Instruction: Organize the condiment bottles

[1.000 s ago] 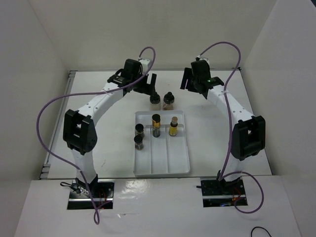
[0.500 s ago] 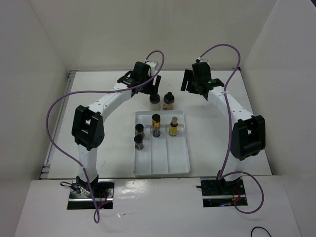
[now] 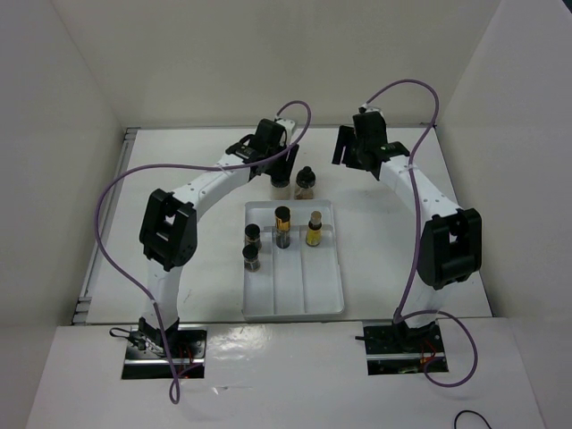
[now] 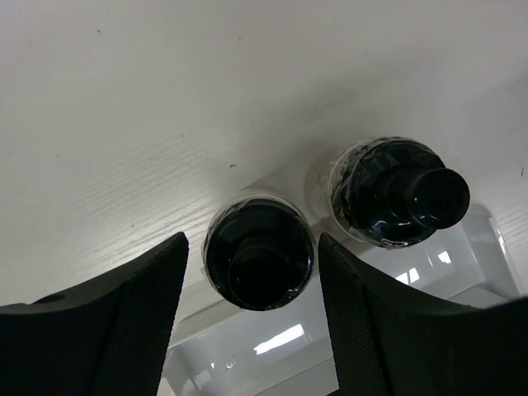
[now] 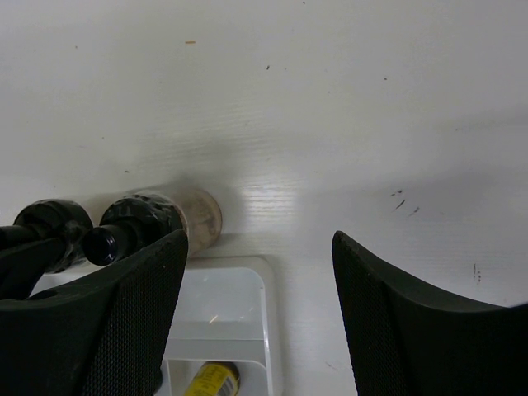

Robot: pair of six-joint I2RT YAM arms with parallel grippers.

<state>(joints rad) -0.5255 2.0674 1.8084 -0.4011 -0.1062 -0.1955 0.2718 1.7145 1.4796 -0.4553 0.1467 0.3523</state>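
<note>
My left gripper (image 3: 279, 166) is open and straddles the black cap of the clear white-filled jar (image 4: 260, 254), just beyond the tray's far edge; its fingers (image 4: 140, 313) stand apart from the jar. The pinkish-brown jar (image 3: 306, 182) stands right beside it and also shows in the left wrist view (image 4: 396, 191) and the right wrist view (image 5: 169, 219). My right gripper (image 3: 347, 150) is open and empty, above the table to the right of that jar. Two short dark jars (image 3: 252, 245), the black-capped yellow bottle (image 3: 282, 226) and the cork-topped yellow bottle (image 3: 314, 230) stand in the tray.
The white divided tray (image 3: 308, 290) lies at the table's middle, its near half bare. White walls enclose the table at the back and both sides. Purple cables loop above both arms.
My left gripper has moved right and now sits over the white-filled jar. My right gripper has barely moved. The bottles stand where they were.
</note>
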